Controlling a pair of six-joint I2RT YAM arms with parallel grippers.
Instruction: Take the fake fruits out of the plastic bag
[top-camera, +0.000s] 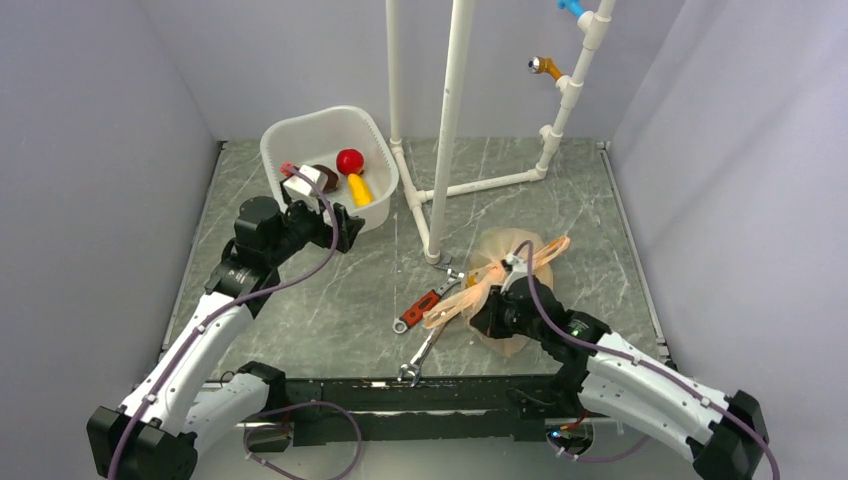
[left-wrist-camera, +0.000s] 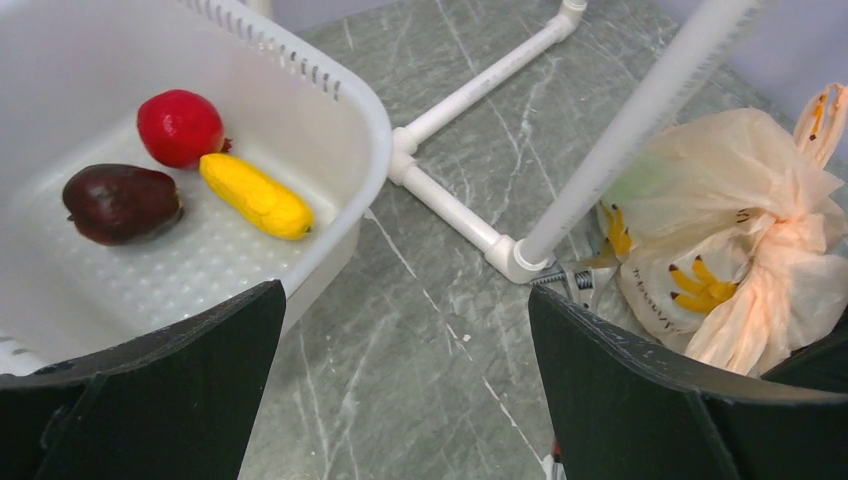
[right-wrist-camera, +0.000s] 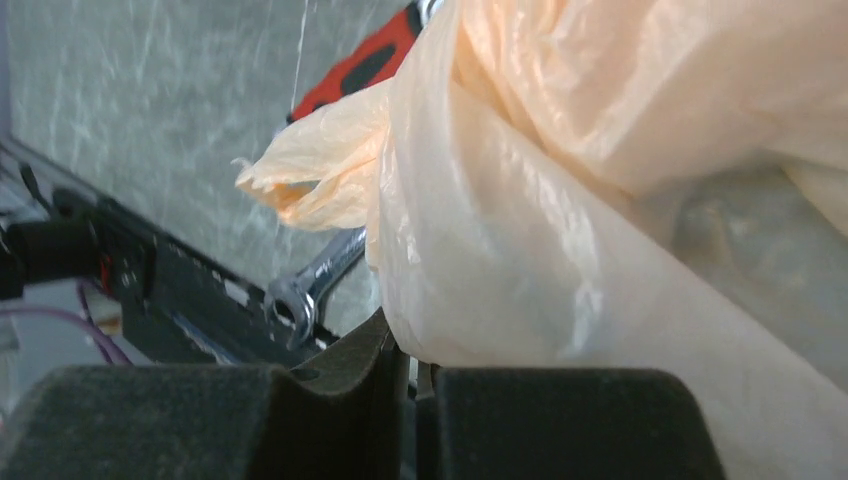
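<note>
My right gripper (right-wrist-camera: 415, 378) pinches its fingers almost together on the thin peach banana-printed plastic bag (right-wrist-camera: 560, 230), which lies on the grey marbled table (top-camera: 340, 310). Farther off, my left gripper (left-wrist-camera: 400, 300) hangs wide open beside the white rigid plastic tub (left-wrist-camera: 372, 120).

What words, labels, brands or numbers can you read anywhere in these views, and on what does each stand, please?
No text can be read in any view.
plastic bag: a faint line of lettering beside the printed yellow bananas, too small and blurred to read.
white tub: no marking visible.
red-handled wrench: no marking visible at this size.
</note>
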